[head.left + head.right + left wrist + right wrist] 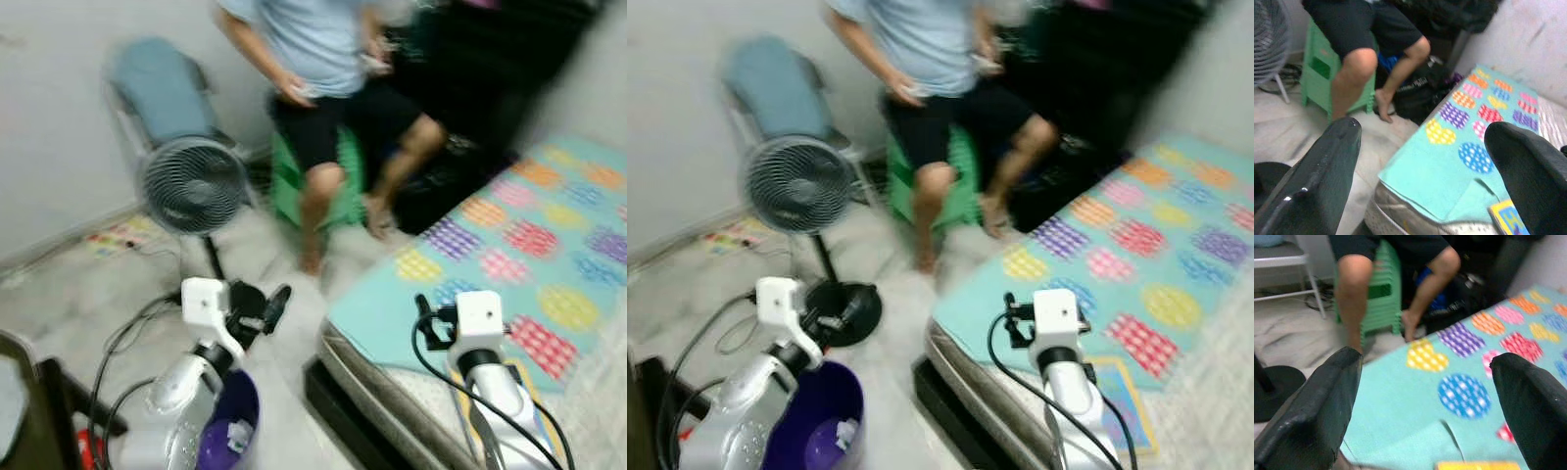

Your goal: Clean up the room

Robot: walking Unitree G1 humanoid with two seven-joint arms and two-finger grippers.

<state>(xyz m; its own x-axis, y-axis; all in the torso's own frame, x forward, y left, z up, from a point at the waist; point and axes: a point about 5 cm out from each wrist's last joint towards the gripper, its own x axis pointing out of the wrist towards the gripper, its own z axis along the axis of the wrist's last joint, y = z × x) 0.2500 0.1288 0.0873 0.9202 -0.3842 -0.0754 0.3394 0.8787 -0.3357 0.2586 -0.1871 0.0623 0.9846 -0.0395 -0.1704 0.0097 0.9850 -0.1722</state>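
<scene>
A teal blanket [509, 264] printed with coloured hearts lies over the mattress [965, 377] on my right, with one corner folded near the bed's edge. A yellow and blue book [1117, 392] lies on the bed beside my right arm. My right gripper [1422, 391] hovers open above the blanket's near corner, holding nothing. My left gripper [1420, 166] is open too and raised over the floor beside the bed. Below my left arm stands a purple bucket [235, 421] with a white scrap inside.
A person [323, 69] sits on a green stool [343, 191] straight ahead, feet on the floor. A standing fan [191, 184] and its black base [847, 308] are at front left. Behind it is a blue-cushioned chair [162, 88]. Cables [127, 338] cross the floor. A black bag [1420, 90] lies by the bed.
</scene>
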